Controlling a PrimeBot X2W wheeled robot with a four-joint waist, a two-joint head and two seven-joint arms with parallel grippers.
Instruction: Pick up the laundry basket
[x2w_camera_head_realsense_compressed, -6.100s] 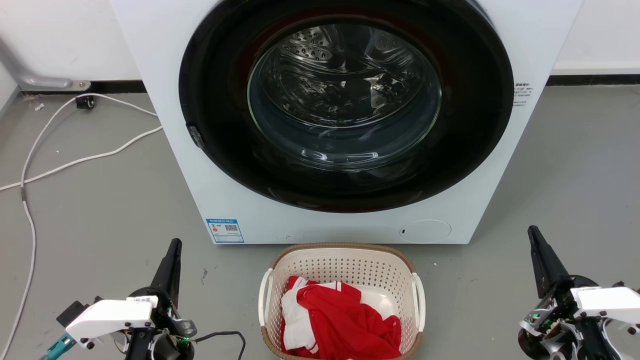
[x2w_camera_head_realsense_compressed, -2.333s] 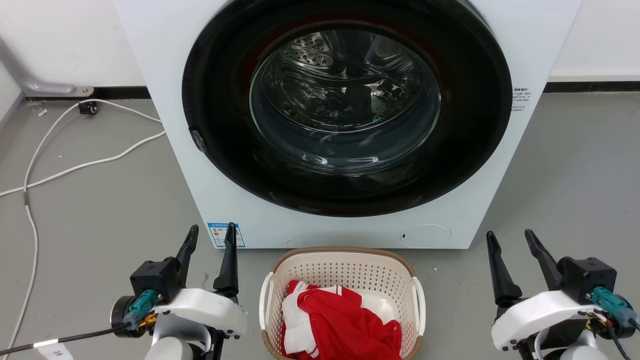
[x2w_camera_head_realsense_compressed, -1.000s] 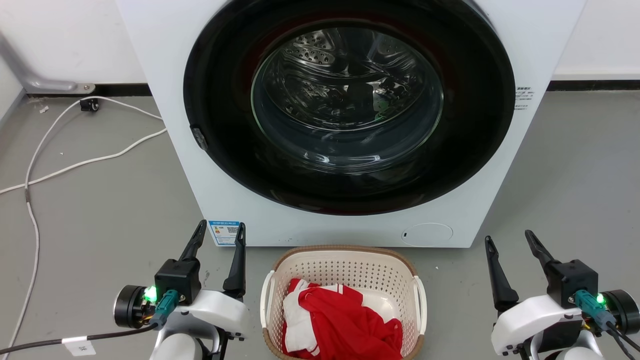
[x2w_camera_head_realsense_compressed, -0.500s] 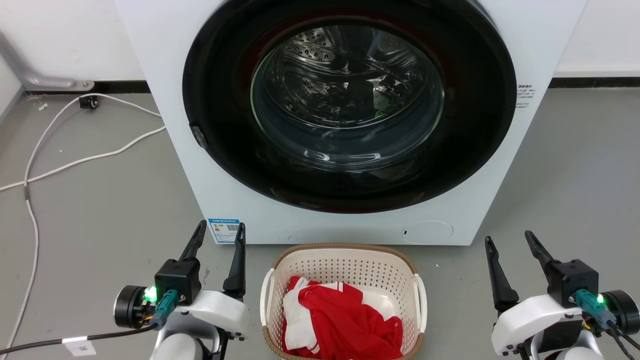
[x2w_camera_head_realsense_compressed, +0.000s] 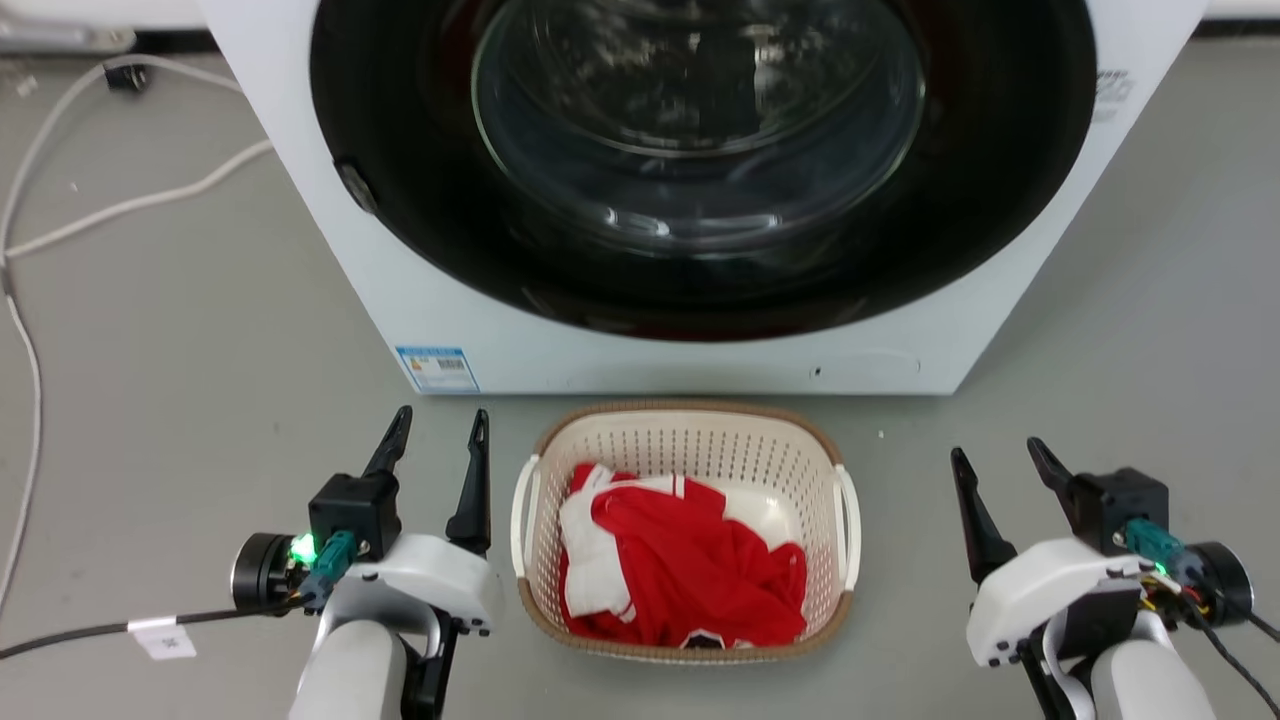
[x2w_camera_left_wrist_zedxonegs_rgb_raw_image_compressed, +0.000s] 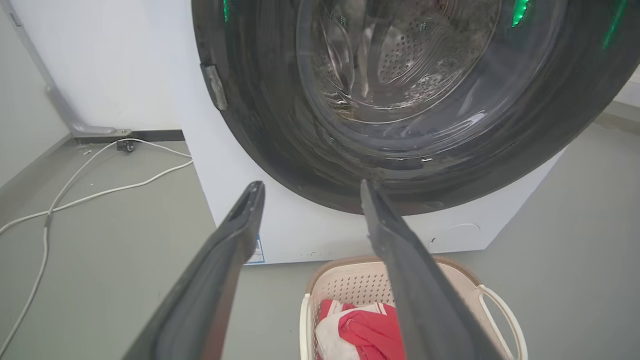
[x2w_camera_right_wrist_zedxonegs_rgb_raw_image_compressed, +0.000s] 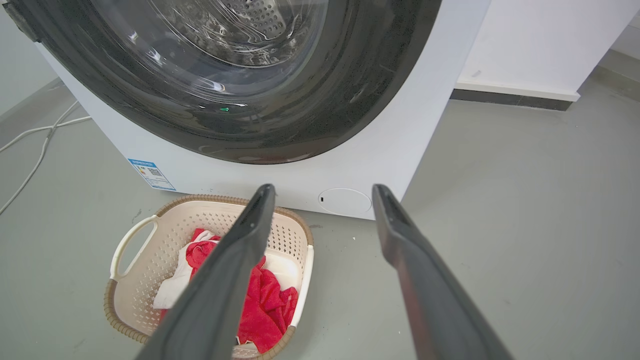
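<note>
The laundry basket (x2w_camera_head_realsense_compressed: 700, 440) stands on the grey floor in front of the washer, cream with perforated walls, a brown rim and white side handles, holding red and white clothes (x2w_camera_head_realsense_compressed: 690, 570). My left gripper (x2w_camera_head_realsense_compressed: 436, 428) is open just left of the basket's left handle (x2w_camera_head_realsense_compressed: 519, 515), apart from it. Further off to the right of the basket's right handle (x2w_camera_head_realsense_compressed: 851, 525), my right gripper (x2w_camera_head_realsense_compressed: 1000, 458) is open with nothing between its fingers. The left wrist view shows the basket (x2w_camera_left_wrist_zedxonegs_rgb_raw_image_compressed: 350, 285) low and right of the left gripper (x2w_camera_left_wrist_zedxonegs_rgb_raw_image_compressed: 309, 186). The right wrist view has the basket (x2w_camera_right_wrist_zedxonegs_rgb_raw_image_compressed: 165, 240) at lower left of the right gripper (x2w_camera_right_wrist_zedxonegs_rgb_raw_image_compressed: 323, 190).
A white front-loading washer (x2w_camera_head_realsense_compressed: 430, 290) with a dark round door (x2w_camera_head_realsense_compressed: 700, 150) stands right behind the basket. White cables (x2w_camera_head_realsense_compressed: 130, 200) trail over the floor at the left. Open grey floor (x2w_camera_head_realsense_compressed: 1120, 330) lies on the right.
The head camera has tilted down, so washer and basket sit higher in the picture. Both grippers stay open beside the basket.
</note>
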